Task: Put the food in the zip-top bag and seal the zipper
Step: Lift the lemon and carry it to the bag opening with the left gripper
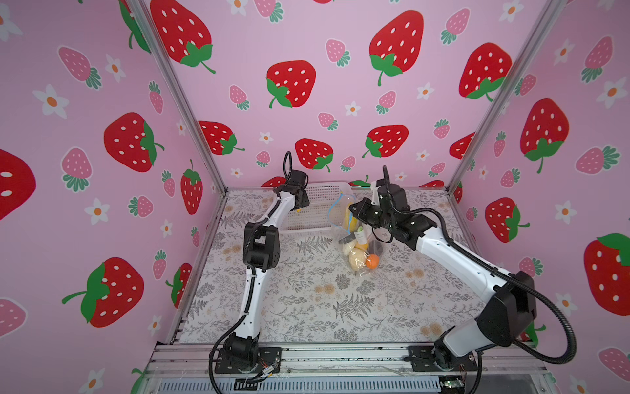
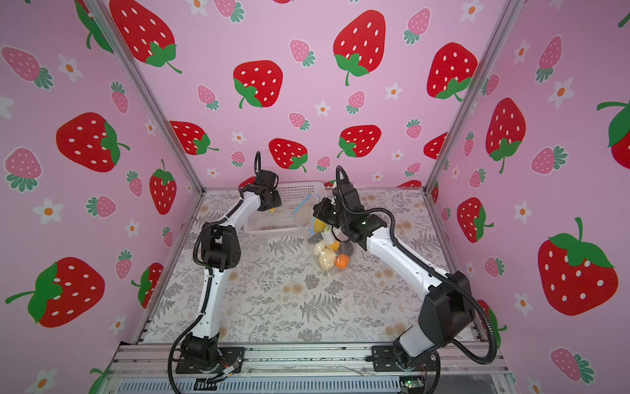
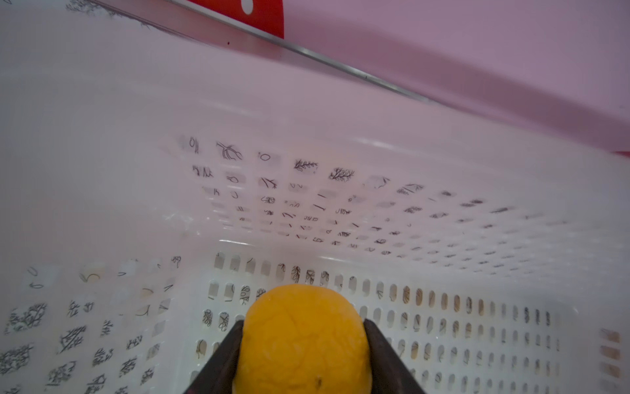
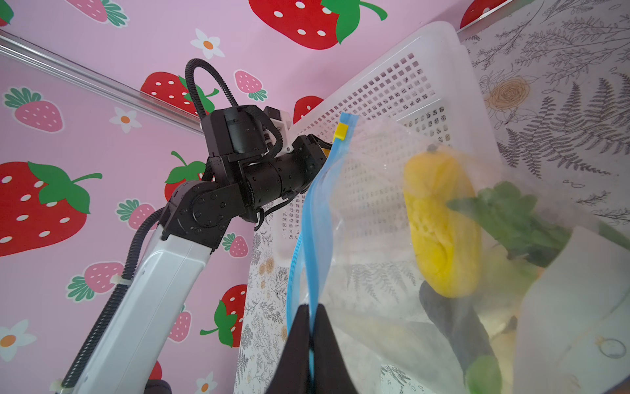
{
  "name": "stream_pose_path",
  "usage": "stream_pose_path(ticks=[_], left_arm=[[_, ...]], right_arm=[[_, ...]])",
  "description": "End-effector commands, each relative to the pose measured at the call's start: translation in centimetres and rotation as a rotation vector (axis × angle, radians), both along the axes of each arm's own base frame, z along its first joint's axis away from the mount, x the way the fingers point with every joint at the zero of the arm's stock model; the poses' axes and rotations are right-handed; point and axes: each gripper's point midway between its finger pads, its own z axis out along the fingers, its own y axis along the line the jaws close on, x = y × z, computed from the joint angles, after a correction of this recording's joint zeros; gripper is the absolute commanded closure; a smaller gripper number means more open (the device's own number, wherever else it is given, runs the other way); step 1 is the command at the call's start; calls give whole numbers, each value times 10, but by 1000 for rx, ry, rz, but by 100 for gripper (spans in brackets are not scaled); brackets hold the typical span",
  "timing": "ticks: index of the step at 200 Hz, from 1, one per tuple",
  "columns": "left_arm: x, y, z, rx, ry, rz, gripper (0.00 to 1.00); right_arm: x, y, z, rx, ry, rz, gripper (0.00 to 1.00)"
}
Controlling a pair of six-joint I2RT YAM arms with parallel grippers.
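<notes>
The orange [image 3: 301,344] could miss the zip-top bag [image 4: 368,191]
The left gripper [image 3: 303,324] clasps the orange inside the basket [image 1: 306,218]. The right gripper [image 4: 311,312] pinches the zipper [image 4: 317,211], with the bag at the basket's 4 o'clock in a top view. Held one-sided, its mouth may sag shut.

Pink walls [image 1: 306,41] printed with red and pink strawberries and white flowers. Pale tablecloth [image 1: 306,307] with grey ferns, tan roses. White perforated basket [image 1: 317,211]. Clear bag [image 4: 375,204], light-blue zipper [image 4: 316,221], yellow slider [image 4: 340,131]. Orange-yellow fruit [image 3: 303,341]. 2 black-and-white arms [image 1: 453,256].
</notes>
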Motion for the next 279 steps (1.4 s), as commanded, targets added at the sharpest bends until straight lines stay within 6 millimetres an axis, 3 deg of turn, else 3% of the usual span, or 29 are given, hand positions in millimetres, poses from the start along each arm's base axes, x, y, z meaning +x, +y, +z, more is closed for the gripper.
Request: stream_pose_path(ticks=[1,55,95,130,182,219,279], left_arm=[[-11,-11,22,-30,-13,0,56],[-64,-41,68,-59,-20,-60,58],[-115,-40,92,-67,-11,-74,59],[-156,-45,140,-128,-63,-112,59],[-205,-99,208,-258,-152,-279,60],[-221,-132,234,-330,-210,-395,61],[-215,-153,223,-317,-214,-463,62]], right_arm=[[-1,1,24,34,-46,2,92],[-5,0,24,47,-53,9,92],[-9,-4,19,36,-56,11,93],[-13,-7,26,61,-70,10,93],[-14,-3,28,71,-70,16,93],[-14,0,27,72,-67,21,93],[-16,7,32,70,-78,28,93]])
